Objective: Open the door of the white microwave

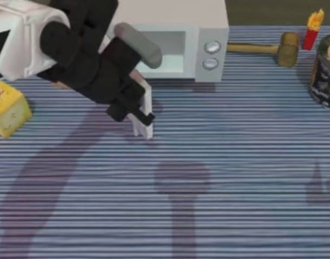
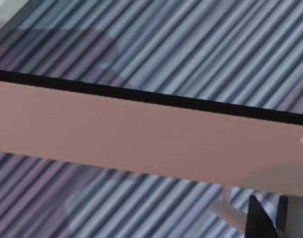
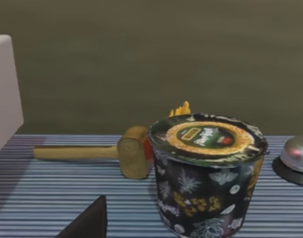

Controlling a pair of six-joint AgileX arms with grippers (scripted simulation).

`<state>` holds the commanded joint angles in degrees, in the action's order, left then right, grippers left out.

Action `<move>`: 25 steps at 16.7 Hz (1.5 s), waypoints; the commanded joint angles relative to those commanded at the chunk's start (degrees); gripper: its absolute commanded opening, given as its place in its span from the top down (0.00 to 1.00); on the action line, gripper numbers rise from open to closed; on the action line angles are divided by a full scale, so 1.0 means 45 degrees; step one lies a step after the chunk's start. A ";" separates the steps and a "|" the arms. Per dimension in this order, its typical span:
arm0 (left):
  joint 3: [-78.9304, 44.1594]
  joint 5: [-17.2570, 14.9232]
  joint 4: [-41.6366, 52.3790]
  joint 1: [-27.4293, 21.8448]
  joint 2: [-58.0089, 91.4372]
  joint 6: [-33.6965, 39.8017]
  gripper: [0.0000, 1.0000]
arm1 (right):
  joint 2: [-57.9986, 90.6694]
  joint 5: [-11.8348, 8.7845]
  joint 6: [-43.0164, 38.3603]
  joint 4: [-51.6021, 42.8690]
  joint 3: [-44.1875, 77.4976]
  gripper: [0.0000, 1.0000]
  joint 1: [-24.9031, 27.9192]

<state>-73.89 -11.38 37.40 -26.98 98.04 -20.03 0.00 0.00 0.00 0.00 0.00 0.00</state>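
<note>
White and boxy, the white microwave [image 1: 170, 32] stands at the far edge of the blue-grey striped table [image 1: 235, 178], left of centre in the top view, with two round silver knobs [image 1: 211, 55] on the narrow panel at its right front. Its pale cavity shows open to the front. The door [image 1: 145, 110], a flat white panel, is swung out away from the cavity; in the top view it appears edge-on as a thin white upright strip on the near side of the appliance, by the cavity's left side. The left gripper [image 1: 136, 114], black-fingered, sits against that strip, the black and white left arm running back to the top-left corner. The left wrist view is filled by a broad pinkish-brown band with a black edge [image 2: 141, 134] lying across the striped table; what that surface is cannot be told. Whether the left fingers are parted or clamped on the door cannot be told. Near the left edge lies a yellow box-shaped carton [image 1: 8, 108]. At the right, well apart from the appliance, lie a wooden mallet [image 1: 273, 49], a red carton of yellow fries [image 1: 312, 29] and a dark printed round tub [image 1: 325, 70]. The right wrist view shows a silver dome-shaped bell [image 3: 297, 153] beside the tub; a dark finger of the right gripper shows at the bottom left of that view.
</note>
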 joint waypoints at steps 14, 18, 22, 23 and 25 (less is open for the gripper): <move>0.0258 -0.0511 0.0203 0.0440 -0.0228 -0.1037 1.00 | 0.0000 0.0000 0.0000 0.0000 0.0000 0.00 0.0000; 0.0258 -0.0511 0.0203 0.0440 -0.0228 -0.1037 1.00 | 0.0000 0.0000 0.0000 0.0000 0.0000 0.00 0.0000; 0.0258 -0.0511 0.0203 0.0440 -0.0228 -0.1037 1.00 | 0.0000 0.0000 0.0000 0.0000 0.0000 0.00 0.0000; 0.0258 -0.0511 0.0203 0.0440 -0.0228 -0.1037 1.00 | 0.0000 0.0000 0.0000 0.0000 0.0000 0.00 0.0000; 0.0258 -0.0511 0.0203 0.0440 -0.0228 -0.1037 1.00 | 0.0000 0.0000 0.0000 0.0000 0.0000 0.00 0.0000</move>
<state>-72.73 -13.68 38.31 -25.00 97.02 -24.70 0.00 0.00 0.00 0.00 0.00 0.00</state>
